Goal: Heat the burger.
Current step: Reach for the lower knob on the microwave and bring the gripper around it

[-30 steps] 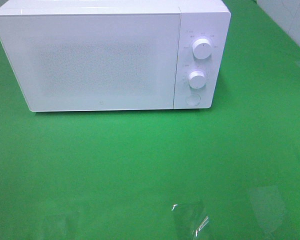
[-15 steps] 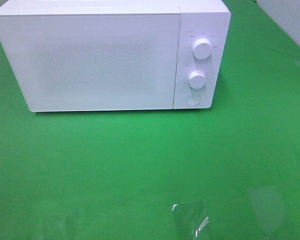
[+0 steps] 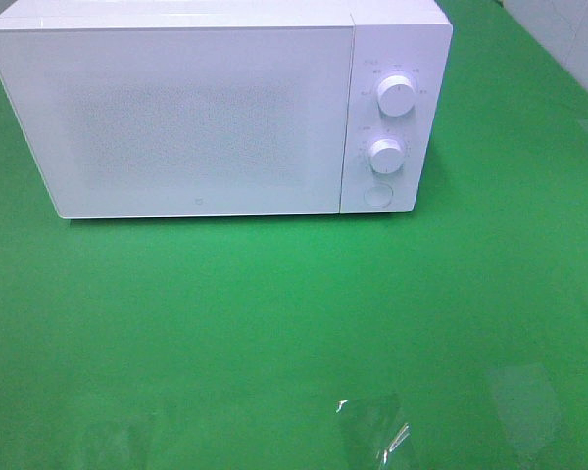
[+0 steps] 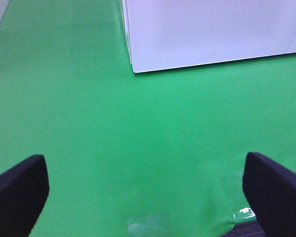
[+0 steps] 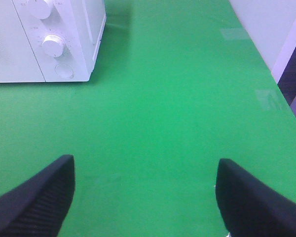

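The burger is out of view in every frame. A white microwave (image 3: pixel 216 108) stands at the back of the green table with its door shut; it also shows as the microwave (image 4: pixel 207 32) in the left wrist view and the microwave (image 5: pixel 44 39) in the right wrist view. My left gripper (image 4: pixel 148 197) hangs open over bare green cloth with nothing between its black fingers (image 4: pixel 17 195). My right gripper (image 5: pixel 145 197) is open too, empty, with its black fingers (image 5: pixel 37 197) wide apart. Neither arm appears in the high view.
Two round knobs (image 3: pixel 396 96) and a round button (image 3: pixel 376 196) sit on the microwave's right panel. Clear tape patches (image 3: pixel 372 431) lie on the green cloth near the front edge. A pale wall (image 5: pixel 271 24) borders the table's right side.
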